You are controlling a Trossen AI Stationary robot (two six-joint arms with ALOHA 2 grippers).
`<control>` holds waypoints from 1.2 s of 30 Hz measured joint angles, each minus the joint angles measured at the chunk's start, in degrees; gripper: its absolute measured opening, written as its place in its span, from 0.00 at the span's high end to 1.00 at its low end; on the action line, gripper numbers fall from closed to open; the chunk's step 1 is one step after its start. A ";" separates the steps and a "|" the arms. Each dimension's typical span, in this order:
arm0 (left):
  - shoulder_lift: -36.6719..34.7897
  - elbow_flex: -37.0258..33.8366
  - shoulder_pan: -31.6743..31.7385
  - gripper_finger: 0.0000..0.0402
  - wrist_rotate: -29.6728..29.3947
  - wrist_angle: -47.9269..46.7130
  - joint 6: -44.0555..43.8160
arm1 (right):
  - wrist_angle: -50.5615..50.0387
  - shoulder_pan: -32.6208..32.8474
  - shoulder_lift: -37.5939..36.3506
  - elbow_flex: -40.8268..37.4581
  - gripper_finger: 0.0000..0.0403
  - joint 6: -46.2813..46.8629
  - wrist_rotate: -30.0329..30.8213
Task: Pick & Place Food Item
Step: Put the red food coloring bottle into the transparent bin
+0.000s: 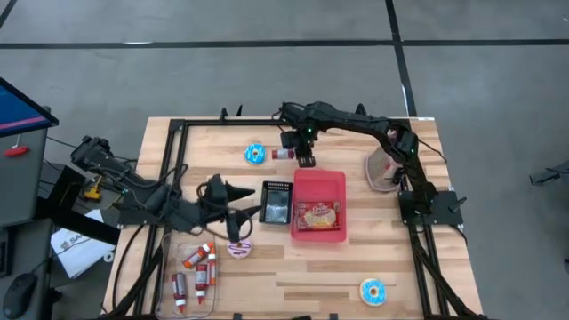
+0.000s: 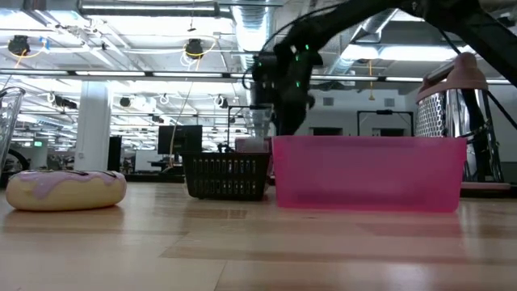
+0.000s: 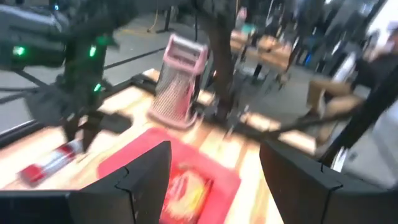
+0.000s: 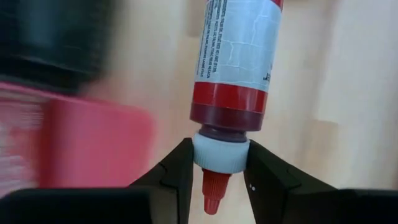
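My right gripper (image 1: 305, 160) is at the far edge of the red bin (image 1: 318, 180) and is shut on a red sauce tube (image 4: 239, 56). The tube (image 1: 283, 153) has a white label and a white cap. A red snack packet (image 1: 318, 215) lies in the bin. My left gripper (image 1: 244, 203) hangs open left of the black basket (image 1: 276, 203) and points toward the bin; nothing is between its fingers (image 3: 149, 180). A purple-iced donut (image 1: 240, 249) lies on the table just nearer than it. My right gripper pinches the tube's white cap collar (image 4: 208, 155) between its two fingertips, with the red nozzle sticking out past them. The fingers slant steeply down from above and lie across the tube. The tube's body reaches toward the table's left; whether its far end touches the table I cannot tell.
Two blue-iced donuts lie on the table, one at the far side (image 1: 255, 153) and one at the near right (image 1: 372, 291). A clear tray (image 1: 178, 258) with several sauce tubes sits at the near left. A pink-handled grater (image 1: 384, 169) stands right of the bin.
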 joint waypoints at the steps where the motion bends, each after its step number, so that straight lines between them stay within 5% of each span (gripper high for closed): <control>1: 0.00 0.00 -0.78 0.40 -0.43 -2.21 0.06 | -2.06 0.68 -0.02 1.18 0.74 1.07 -1.05; 13: 0.26 0.02 -6.27 0.36 0.09 -18.28 5.38 | -9.35 13.14 -6.56 4.06 0.73 18.47 -20.72; 24: 0.24 0.02 -7.45 0.22 5.74 -16.32 12.05 | 8.55 25.43 -12.79 4.17 0.73 37.06 -21.11; 36: 0.39 0.00 -7.43 0.18 3.12 -9.88 17.94 | 10.53 28.73 -12.48 4.06 0.73 42.33 -19.98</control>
